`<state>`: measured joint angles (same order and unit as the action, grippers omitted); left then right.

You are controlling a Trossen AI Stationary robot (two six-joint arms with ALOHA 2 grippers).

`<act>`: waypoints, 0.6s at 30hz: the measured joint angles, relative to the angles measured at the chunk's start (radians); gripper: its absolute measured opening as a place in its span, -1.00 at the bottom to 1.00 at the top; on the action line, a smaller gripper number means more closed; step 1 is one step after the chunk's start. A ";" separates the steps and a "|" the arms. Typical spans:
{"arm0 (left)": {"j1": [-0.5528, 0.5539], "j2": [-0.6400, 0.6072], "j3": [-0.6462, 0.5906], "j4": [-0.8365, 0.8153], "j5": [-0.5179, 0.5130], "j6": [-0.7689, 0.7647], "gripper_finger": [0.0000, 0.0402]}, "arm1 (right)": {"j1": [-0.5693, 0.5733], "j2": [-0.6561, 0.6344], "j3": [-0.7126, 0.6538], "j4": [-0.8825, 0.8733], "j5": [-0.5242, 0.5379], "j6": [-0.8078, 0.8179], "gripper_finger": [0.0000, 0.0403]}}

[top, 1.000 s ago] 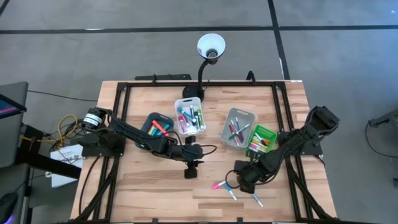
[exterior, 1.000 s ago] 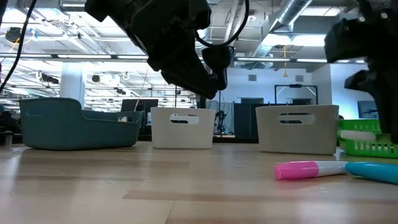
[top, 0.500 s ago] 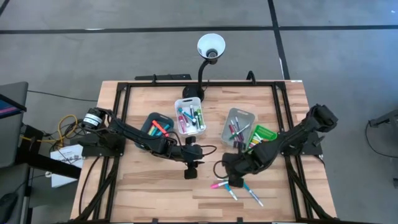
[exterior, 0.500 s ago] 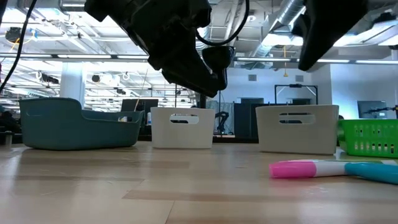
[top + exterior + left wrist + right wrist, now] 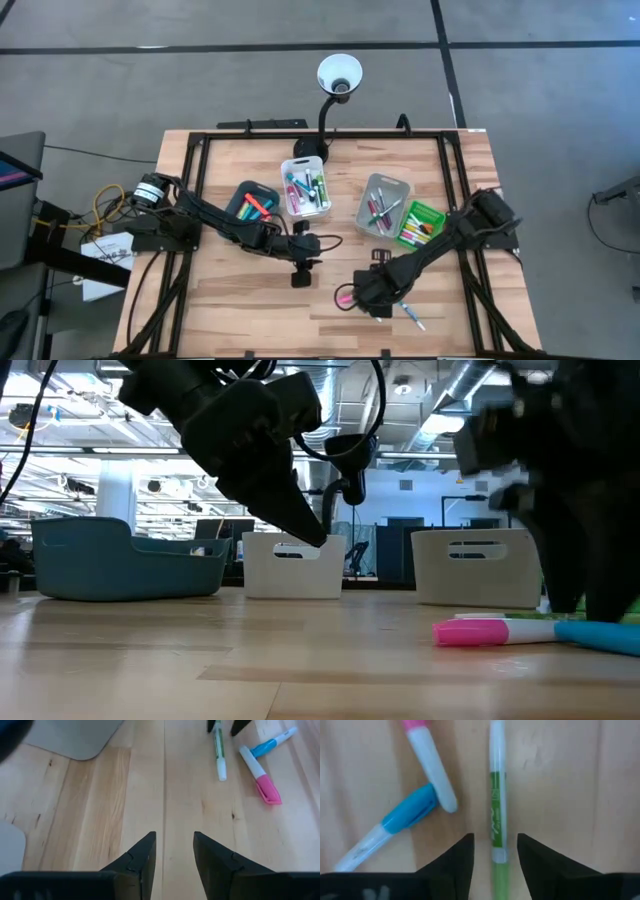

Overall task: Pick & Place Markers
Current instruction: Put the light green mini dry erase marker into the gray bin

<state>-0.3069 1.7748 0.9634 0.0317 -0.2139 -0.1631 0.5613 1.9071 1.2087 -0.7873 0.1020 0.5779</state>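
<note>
Three markers loose on tabletop (image 5: 240, 305). My right fingers (image 5: 494, 851) spread, straddling the green marker (image 5: 496, 795); next: drop, pinch. Left fingers (image 5: 174, 851) spread, idle.

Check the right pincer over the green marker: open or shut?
Open. The right pincer has its two dark fingers spread to either side of the green marker, which lies flat on the table, not yet gripped.
</note>
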 joint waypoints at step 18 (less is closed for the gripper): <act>0.000 0.000 0.000 0.042 -0.002 0.000 -0.37 | -0.028 0.018 0.020 0.014 0.019 -0.015 -0.80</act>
<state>-0.3069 1.7748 0.9634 0.0732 -0.2161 -0.1635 0.5330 1.9249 1.2283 -0.7733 0.1215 0.5633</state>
